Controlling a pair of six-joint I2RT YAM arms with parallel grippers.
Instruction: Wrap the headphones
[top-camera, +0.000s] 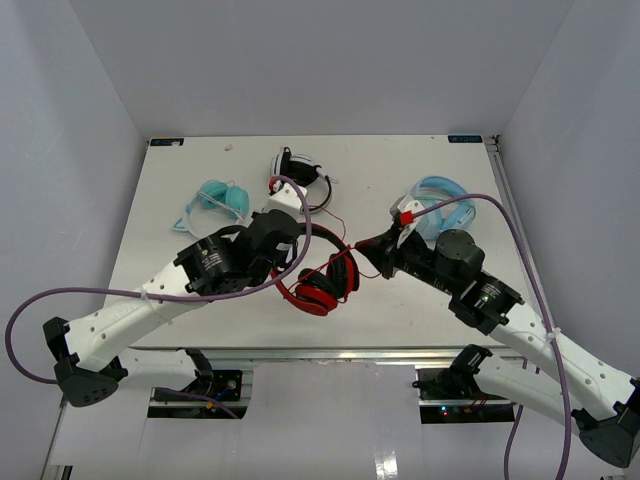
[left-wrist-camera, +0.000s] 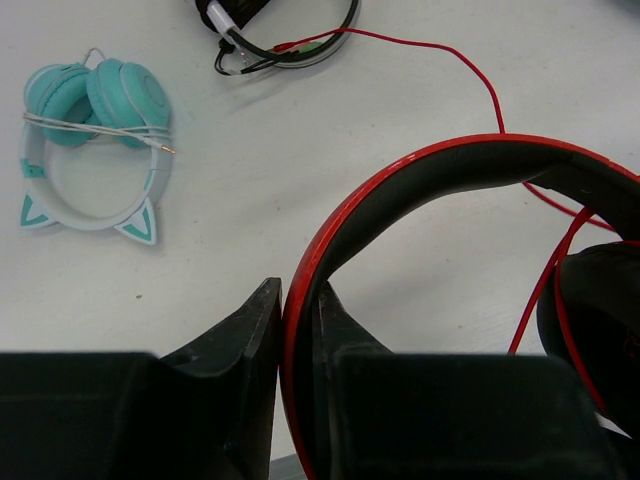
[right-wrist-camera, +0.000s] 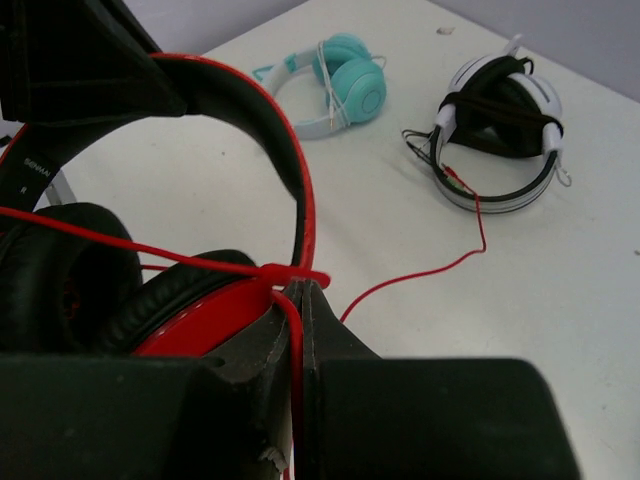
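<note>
Left gripper (left-wrist-camera: 297, 303) clamped on the headband of the red over-ear headphones (top-camera: 322, 280) with black pads, near the middle of the white table (top-camera: 420, 160), between both arms. Right gripper (right-wrist-camera: 298, 300) pinching their thin red cable (right-wrist-camera: 430, 268) beside an ear cup. The cable trails toward a black-and-white headset (right-wrist-camera: 500, 130). Teal cat-ear headphones (left-wrist-camera: 95, 120) lie well apart.

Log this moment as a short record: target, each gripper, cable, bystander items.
target: red headphones, mid-table between the arms
left gripper: shut on the headband
right gripper: shut on the red cable
cable: one strand crosses an ear pad; the rest trails toward the black-and-white headphones
bystanders: teal cat-ear headphones, light-blue headphones, both apart from the target
</note>
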